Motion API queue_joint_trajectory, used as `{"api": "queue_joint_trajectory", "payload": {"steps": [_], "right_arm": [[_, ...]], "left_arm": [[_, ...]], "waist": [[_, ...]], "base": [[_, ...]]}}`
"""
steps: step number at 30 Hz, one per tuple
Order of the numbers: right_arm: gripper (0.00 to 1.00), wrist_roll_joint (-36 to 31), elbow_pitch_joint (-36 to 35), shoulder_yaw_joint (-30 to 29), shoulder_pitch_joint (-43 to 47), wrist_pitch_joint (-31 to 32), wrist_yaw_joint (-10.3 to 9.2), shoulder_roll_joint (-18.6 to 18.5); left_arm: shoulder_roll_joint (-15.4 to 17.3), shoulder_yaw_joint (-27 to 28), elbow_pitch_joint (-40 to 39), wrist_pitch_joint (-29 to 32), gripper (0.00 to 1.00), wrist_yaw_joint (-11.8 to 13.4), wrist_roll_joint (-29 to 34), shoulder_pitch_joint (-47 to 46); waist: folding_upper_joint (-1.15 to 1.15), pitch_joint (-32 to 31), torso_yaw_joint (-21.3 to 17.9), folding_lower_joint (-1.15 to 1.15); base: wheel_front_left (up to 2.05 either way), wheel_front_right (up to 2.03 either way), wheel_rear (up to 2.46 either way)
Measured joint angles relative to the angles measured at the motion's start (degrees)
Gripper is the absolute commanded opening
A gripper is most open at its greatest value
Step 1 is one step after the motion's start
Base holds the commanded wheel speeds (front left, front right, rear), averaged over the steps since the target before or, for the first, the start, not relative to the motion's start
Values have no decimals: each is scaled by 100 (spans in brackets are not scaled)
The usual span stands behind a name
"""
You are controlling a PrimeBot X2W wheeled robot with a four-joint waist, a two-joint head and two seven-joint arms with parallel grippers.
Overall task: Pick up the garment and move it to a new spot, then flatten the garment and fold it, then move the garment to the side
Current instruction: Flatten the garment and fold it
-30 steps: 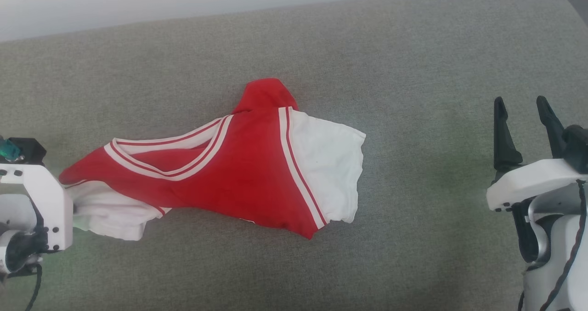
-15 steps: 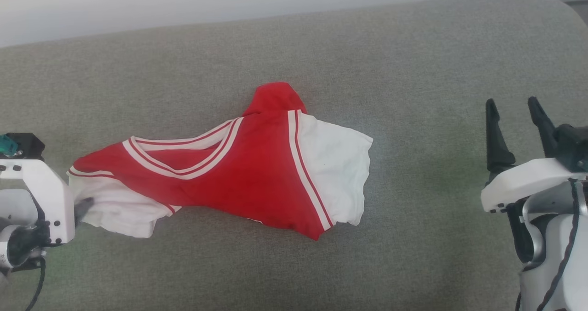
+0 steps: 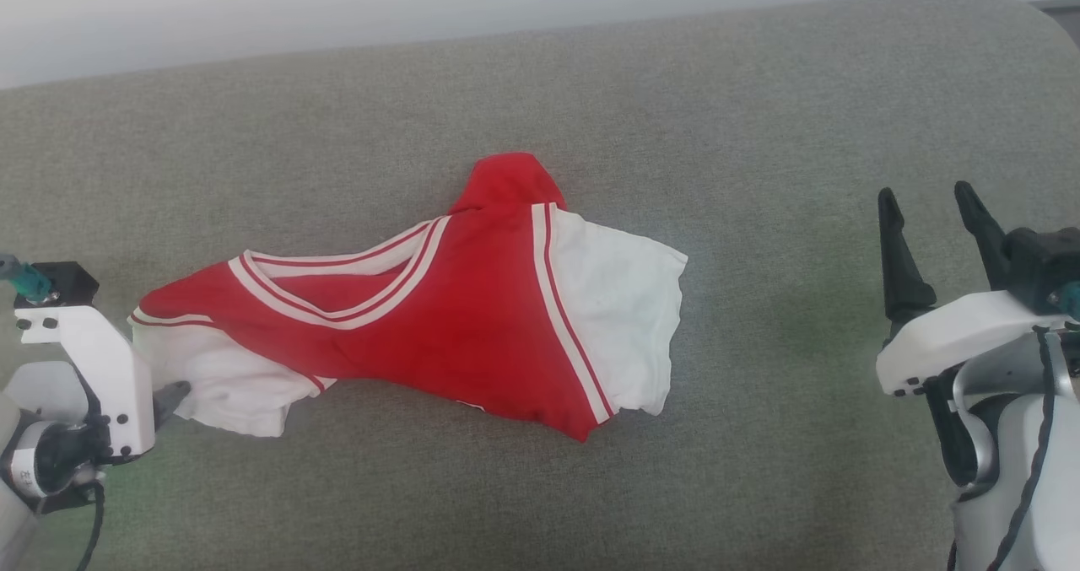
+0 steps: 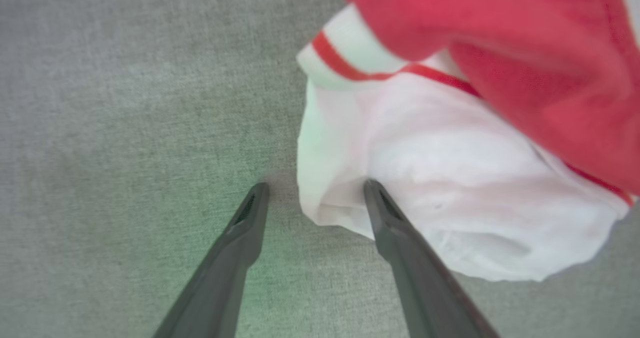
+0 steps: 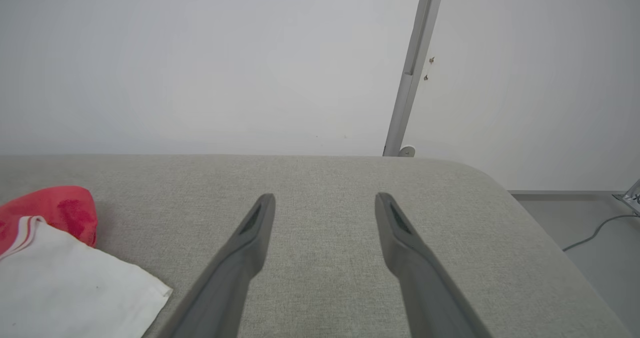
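A grey fabric-covered tabletop (image 5: 320, 288) stretches beneath the right pincer (image 5: 325, 198), and a pale wall (image 5: 200, 63) with a slanted metal post (image 5: 415, 68) rises beyond it.

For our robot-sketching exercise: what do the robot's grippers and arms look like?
The left gripper and right gripper each have two long, dark, tapering fingers on a white bracket with small black screws. A black cable runs down the white right arm. A teal part tops the left bracket.

- Head view: steeply down on the cushion (image 3: 759, 90).
- Left wrist view: close over the shirt (image 4: 425, 178) (blurred).
- Right wrist view: low, facing the wall (image 5: 200, 53); shirt shared by all.
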Motion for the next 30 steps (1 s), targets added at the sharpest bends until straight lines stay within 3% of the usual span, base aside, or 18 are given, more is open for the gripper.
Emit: {"api": "queue_joint_trajectory", "payload": {"steps": [3, 8, 15, 23, 30], "right_arm": [[100, 46, -20, 58, 24, 79, 0, -32], [100, 337, -10, 398, 83, 569, -1, -163], [100, 945, 52, 1117, 115, 1806, 0, -591], [100, 1502, 59, 1418, -337, 2680, -1, -794], [100, 1560, 397, 1511, -731, 3257, -1, -809]], "left_arm": [[-71, 13, 92, 26, 0, -21, -56, -1], [-253, 13, 288, -21, 0, -122, -125, -61], [-423, -104, 393, -99, 0, -280, -12, -271], [-684, -257, 422, -165, 0, -394, 176, -628], [-906, -357, 433, -216, 0, -482, 286, -912]], "waist": [[0, 13, -8, 0], [0, 39, 26, 0], [0, 111, 175, 0], [0, 281, 476, 0], [0, 473, 762, 0]], "base": [[0, 0, 0], [0, 0, 0], [0, 0, 0], [0, 0, 0], [0, 0, 0]]}}
